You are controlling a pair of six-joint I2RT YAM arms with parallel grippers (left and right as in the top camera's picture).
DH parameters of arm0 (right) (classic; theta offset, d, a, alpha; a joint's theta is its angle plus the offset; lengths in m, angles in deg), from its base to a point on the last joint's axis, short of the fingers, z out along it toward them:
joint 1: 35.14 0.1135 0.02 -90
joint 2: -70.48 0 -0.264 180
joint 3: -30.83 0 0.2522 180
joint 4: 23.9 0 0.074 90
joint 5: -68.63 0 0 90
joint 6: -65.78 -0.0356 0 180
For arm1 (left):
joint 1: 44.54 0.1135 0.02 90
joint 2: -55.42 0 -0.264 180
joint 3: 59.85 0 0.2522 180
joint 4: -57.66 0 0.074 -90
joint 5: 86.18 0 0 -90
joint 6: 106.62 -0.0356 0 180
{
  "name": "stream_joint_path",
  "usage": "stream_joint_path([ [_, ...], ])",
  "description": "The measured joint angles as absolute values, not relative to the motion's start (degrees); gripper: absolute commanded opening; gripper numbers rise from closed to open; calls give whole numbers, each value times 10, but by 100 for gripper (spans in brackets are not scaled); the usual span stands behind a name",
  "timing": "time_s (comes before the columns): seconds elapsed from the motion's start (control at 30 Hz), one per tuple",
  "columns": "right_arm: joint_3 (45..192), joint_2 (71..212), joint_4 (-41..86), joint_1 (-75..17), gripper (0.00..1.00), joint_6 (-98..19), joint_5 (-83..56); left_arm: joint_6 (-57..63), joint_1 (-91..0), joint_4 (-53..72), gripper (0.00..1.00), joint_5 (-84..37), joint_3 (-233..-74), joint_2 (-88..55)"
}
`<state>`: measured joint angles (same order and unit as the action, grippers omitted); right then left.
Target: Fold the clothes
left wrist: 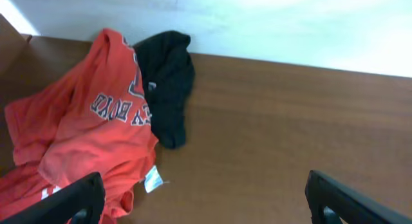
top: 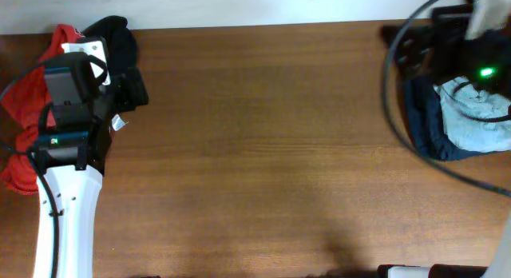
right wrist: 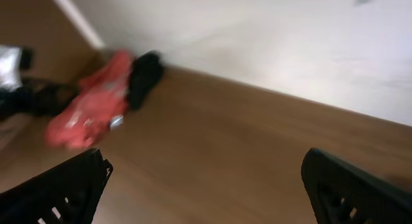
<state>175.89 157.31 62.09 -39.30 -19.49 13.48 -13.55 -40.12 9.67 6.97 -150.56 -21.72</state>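
The left gripper [left wrist: 203, 185], spread wide and empty, is hovering nearest the red tee [left wrist: 90, 121], seemingly just behind and right of it.

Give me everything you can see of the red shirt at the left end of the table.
The red shirt is soft, cotton-looking cloth, crumpled in an unfolded heap at the table's far left corner by the wall. Outlined lettering crosses it, and a small pale tag sticks out at its edge. A black garment lies against its side. Overhead, the left arm hides its middle.
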Motion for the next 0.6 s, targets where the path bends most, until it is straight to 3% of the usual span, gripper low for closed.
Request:
stream_joint_path([
  [0.23, 1759, 1593, 691, -286, 99, -194, 123, -136, -401, 67, 99, 70, -1506, -217],
  [0.6, 1759, 1602, 732, -247, 99, -195, 117, -135, -401, 66, 99, 70, -1506, -217],
])
